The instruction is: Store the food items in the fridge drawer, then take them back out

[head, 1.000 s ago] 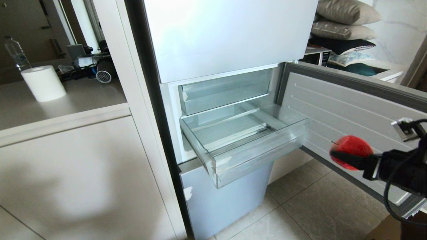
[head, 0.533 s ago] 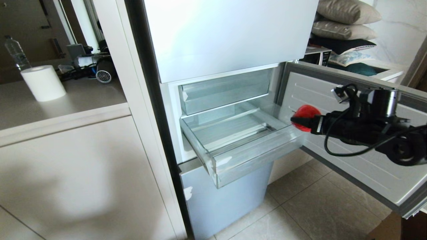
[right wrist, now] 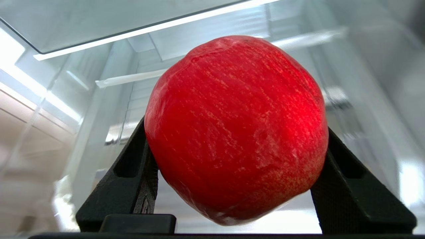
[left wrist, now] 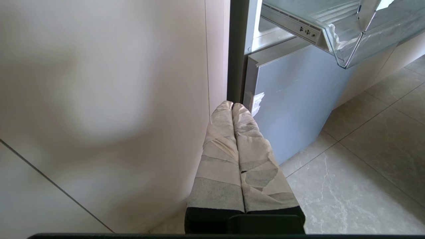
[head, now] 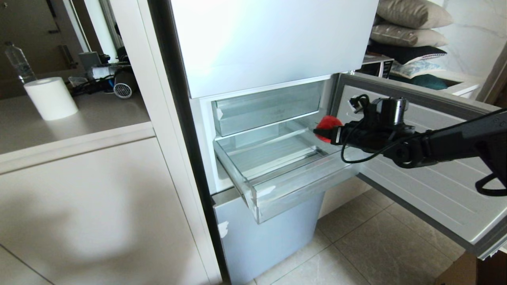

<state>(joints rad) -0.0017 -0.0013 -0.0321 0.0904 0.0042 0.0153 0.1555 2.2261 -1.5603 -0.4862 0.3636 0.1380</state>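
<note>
Right claw (head: 321, 130) clamps red fruit (head: 327, 123), seemingly over fridge drawer (head: 301, 186).

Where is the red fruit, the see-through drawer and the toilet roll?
red fruit (right wrist: 235, 129), right wrist view, middle of its skin.
fridge drawer (head: 301, 190), head view, clear front wall.
toilet roll (head: 51, 101), head view, its side.
</note>
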